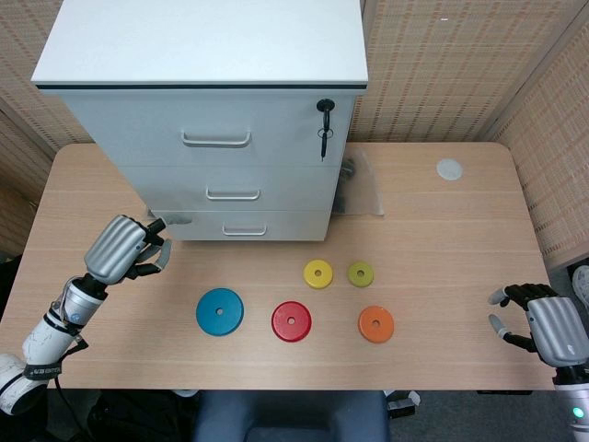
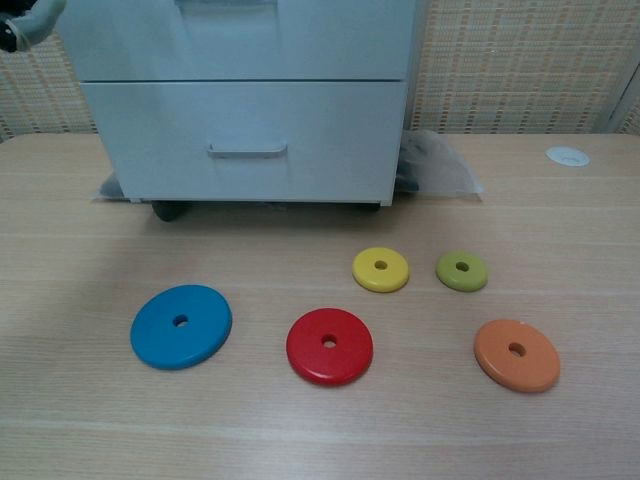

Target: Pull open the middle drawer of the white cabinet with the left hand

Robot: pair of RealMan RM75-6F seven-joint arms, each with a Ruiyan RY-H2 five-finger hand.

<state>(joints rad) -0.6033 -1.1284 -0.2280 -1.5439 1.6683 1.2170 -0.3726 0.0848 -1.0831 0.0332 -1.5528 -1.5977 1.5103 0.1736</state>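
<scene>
The white cabinet (image 1: 202,55) stands at the back left of the table with three drawers, all closed. Its middle drawer (image 1: 230,189) has a small grey handle (image 1: 232,194); in the chest view only the lower part of that drawer (image 2: 240,40) shows. My left hand (image 1: 124,249) hovers by the cabinet's lower left corner, holding nothing, its fingers (image 1: 158,224) apart and near the bottom drawer's left end. It is left of and below the middle handle. One fingertip (image 2: 25,20) shows in the chest view. My right hand (image 1: 543,324) is at the table's front right edge, empty, fingers apart.
A key (image 1: 324,124) hangs in the top drawer's lock. Blue (image 1: 219,311), red (image 1: 291,320), yellow (image 1: 317,273), green (image 1: 360,273) and orange (image 1: 375,323) discs lie in front of the cabinet. A clear plastic bag (image 1: 361,184) lies at its right side, a white cap (image 1: 448,168) further right.
</scene>
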